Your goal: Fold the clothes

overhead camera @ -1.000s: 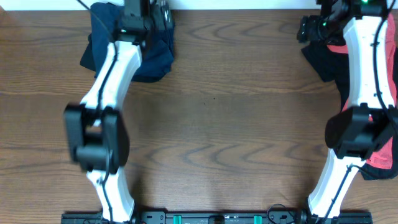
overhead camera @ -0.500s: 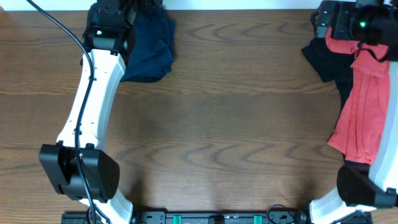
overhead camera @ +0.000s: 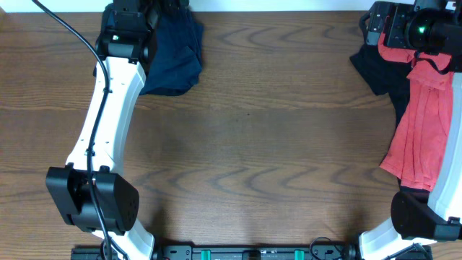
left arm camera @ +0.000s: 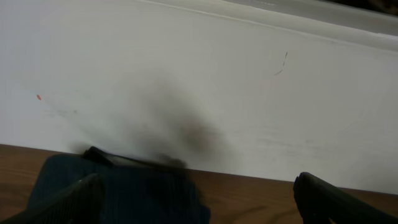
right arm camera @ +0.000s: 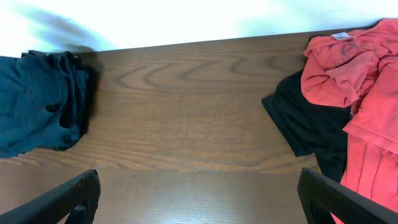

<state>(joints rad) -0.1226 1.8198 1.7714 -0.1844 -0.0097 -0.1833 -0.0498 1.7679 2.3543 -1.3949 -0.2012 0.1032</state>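
Observation:
A navy garment (overhead camera: 175,59) lies bunched at the table's back left; it also shows in the left wrist view (left arm camera: 124,196) and the right wrist view (right arm camera: 37,112). A red garment (overhead camera: 419,130) lies spread along the right edge, partly over a black garment (overhead camera: 377,68); both show in the right wrist view, red (right arm camera: 348,62) and black (right arm camera: 305,127). My left gripper (left arm camera: 199,208) is open and empty, high over the navy garment's far edge, facing the white wall. My right gripper (right arm camera: 199,202) is open and empty above bare table, left of the red and black garments.
A white wall (left arm camera: 199,74) runs along the table's back edge, close in front of the left gripper. The wooden table (overhead camera: 253,144) is bare between the two piles. The right arm (overhead camera: 447,79) lies along the red garment's right side.
A second ago the left arm was bent and the right arm lay across the red garment. Both have swung outward, uncovering the red garment. Nothing has changed in the last half second.

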